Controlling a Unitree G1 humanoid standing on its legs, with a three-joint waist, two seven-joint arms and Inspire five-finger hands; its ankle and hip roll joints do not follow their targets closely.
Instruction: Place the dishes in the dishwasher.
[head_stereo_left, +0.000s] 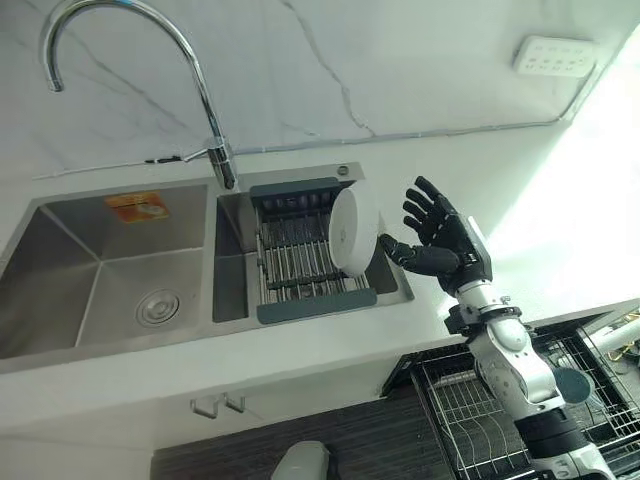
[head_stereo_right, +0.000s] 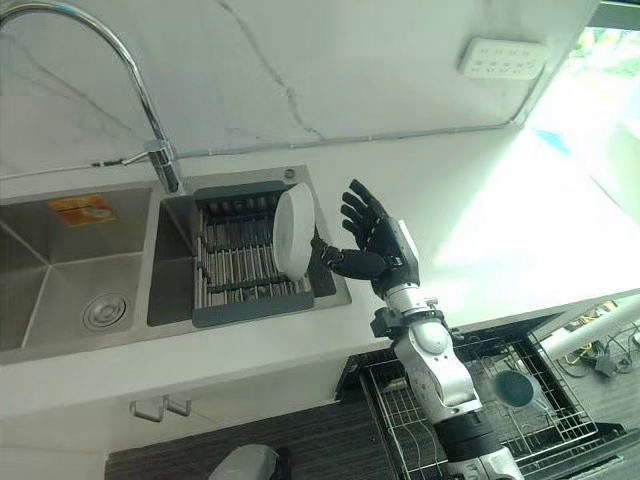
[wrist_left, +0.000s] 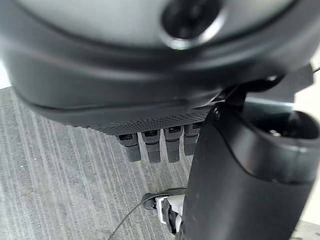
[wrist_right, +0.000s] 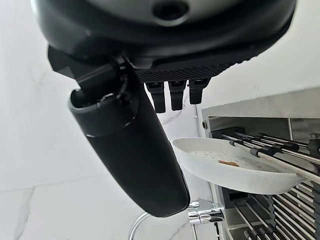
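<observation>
— Looking down from our left eye, what do we see?

— We see our right hand (head_stereo_left: 437, 238) up over the counter (head_stereo_left: 520, 240), just beside the sink (head_stereo_left: 60, 300). Its fingers are spread wide and it holds nothing. A white plate (head_stereo_left: 352, 228) stands on its edge in the rack (head_stereo_left: 300, 262) in the right side of the sink. Our thumb reaches toward the plate's rim, very close; we cannot tell if it touches.

— And from our right eye?

— The same. The tap (head_stereo_right: 120, 80) bends over the sink. Down low, the dishwasher basket (head_stereo_right: 470, 410) is pulled out, with a dark round dish (head_stereo_right: 515, 388) in it.

— What does our left wrist show?

— Our left hand (wrist_left: 155, 142) hangs over the grey floor (wrist_left: 55, 190). Its fingers point straight down and it holds nothing.

— And our right wrist?

— Our fingers (wrist_right: 172, 95) are straight and the thumb sticks out, with nothing in the hand. Past them we see the plate leaning on the bars of the rack. The plate has a small brown bit on it.
</observation>
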